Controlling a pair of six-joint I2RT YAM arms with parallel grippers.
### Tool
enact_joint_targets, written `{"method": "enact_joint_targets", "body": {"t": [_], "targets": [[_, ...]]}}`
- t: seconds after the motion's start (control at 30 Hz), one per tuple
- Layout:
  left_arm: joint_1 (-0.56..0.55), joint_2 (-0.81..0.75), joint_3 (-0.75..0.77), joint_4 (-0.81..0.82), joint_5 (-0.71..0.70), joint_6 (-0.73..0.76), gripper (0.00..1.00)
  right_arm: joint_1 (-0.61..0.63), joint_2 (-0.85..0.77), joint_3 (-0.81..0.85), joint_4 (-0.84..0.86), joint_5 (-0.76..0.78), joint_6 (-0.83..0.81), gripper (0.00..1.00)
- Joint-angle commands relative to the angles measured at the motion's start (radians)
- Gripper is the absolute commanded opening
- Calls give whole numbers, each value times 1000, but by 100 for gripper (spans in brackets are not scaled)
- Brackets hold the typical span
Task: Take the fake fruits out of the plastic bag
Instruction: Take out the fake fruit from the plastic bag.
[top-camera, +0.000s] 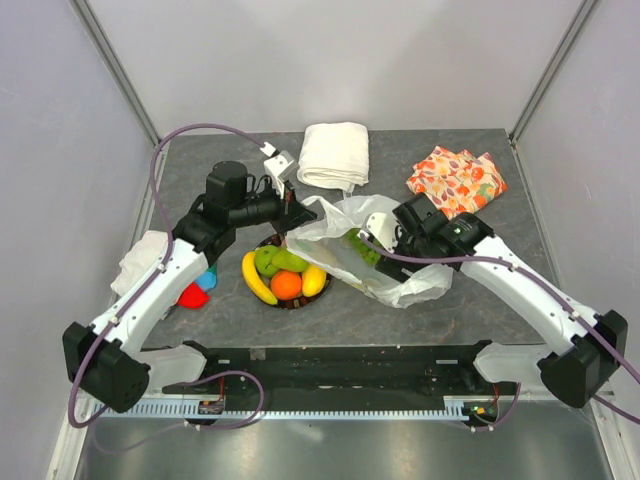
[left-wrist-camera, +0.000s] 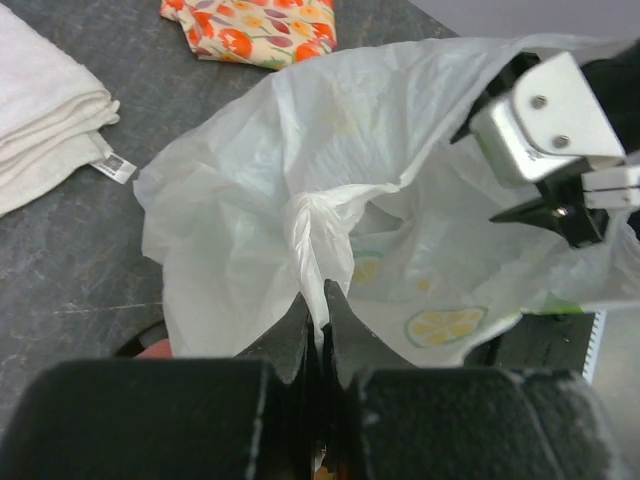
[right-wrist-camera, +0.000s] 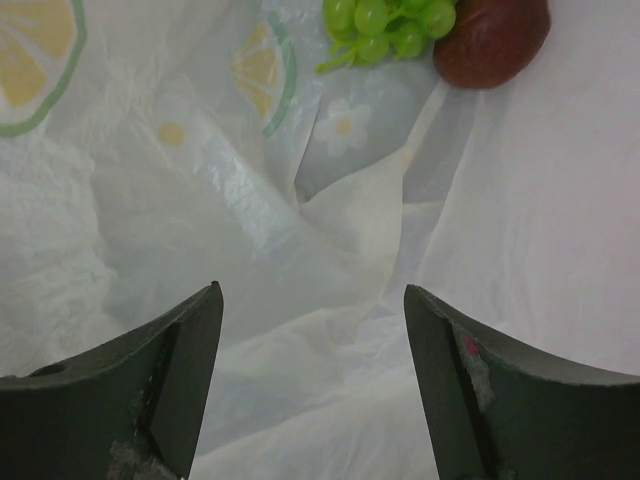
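Bag (top-camera: 400, 285): centre of the top view, thin crinkly white film with lemon prints, just right of plate (top-camera: 296, 303).
Left gripper (left-wrist-camera: 318, 298): clamped on the bag's twisted handle.
Right gripper (right-wrist-camera: 312, 310): fingers spread over bag folds, holding nothing.
Grapes (right-wrist-camera: 385, 22), red fruit (right-wrist-camera: 490, 40): glossy, in bag.
Plate: heaped fruits.
Around: folded towel (top-camera: 335, 155) top centre, patterned fabric (top-camera: 457, 178) upper right.

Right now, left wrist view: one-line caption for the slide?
Left gripper shut on a twisted fold of the plastic bag; folded white cloth and orange patterned fabric lie beyond.
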Motion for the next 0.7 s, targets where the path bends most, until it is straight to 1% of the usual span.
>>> {"method": "enact_joint_targets", "body": {"t": [0.0, 0.03, 0.17, 0.2, 0.23, 0.3, 0.47, 0.67], "targets": [[-5, -55, -30, 39, 31, -16, 2, -3, 111, 89, 89, 30, -56, 78], [-7, -57, -34, 47, 23, -10, 2, -3, 165, 101, 132, 69, -58, 78], [-8, -43, -28, 67, -20, -7, 2, -28, 283, 106, 267, 163, -49, 77], [-8, -42, -27, 67, -20, -13, 2, -37, 306, 123, 288, 177, -40, 79], [-8, -39, -25, 67, -18, -18, 2, -45, 356, 137, 310, 191, -18, 79], [-8, -34, -25, 67, -23, -24, 2, -80, 406, 190, 314, 197, 11, 80], [-8, -19, -18, 69, -34, -22, 2, -170, 539, 288, 305, 140, 103, 79], [-8, 21, -10, 67, -37, -16, 2, -206, 641, 358, 296, 83, 115, 75]]}}
